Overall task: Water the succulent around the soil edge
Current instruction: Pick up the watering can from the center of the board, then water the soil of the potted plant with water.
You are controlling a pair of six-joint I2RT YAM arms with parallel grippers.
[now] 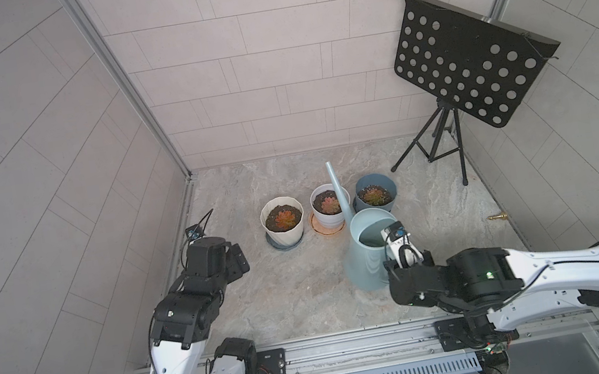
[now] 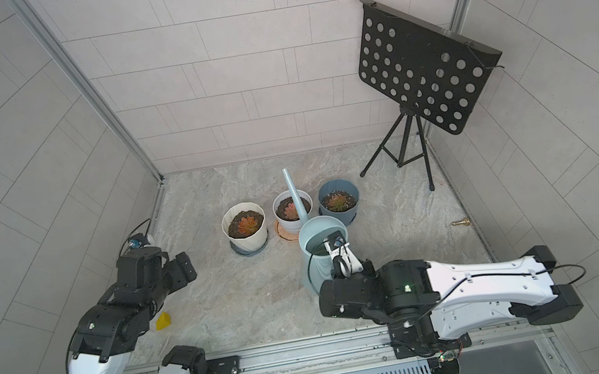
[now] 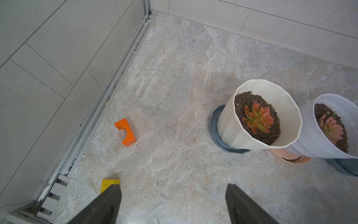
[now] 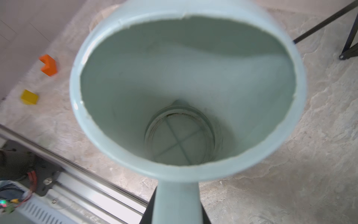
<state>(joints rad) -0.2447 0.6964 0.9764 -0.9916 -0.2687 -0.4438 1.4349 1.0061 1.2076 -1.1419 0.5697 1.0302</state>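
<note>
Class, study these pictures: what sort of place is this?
Probably a robot lab cell staged as a tiled room: aluminium framing, robot arms bolted to a rail, potted succulents beside a watering can.

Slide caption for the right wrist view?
Right gripper shut on the handle of the watering can, looking into its open top; orange block and yellow block beyond.

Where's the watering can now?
In both top views the watering can is right of centre, in front of the middle white pot and blue pot, handle gripped by the right gripper.
</note>
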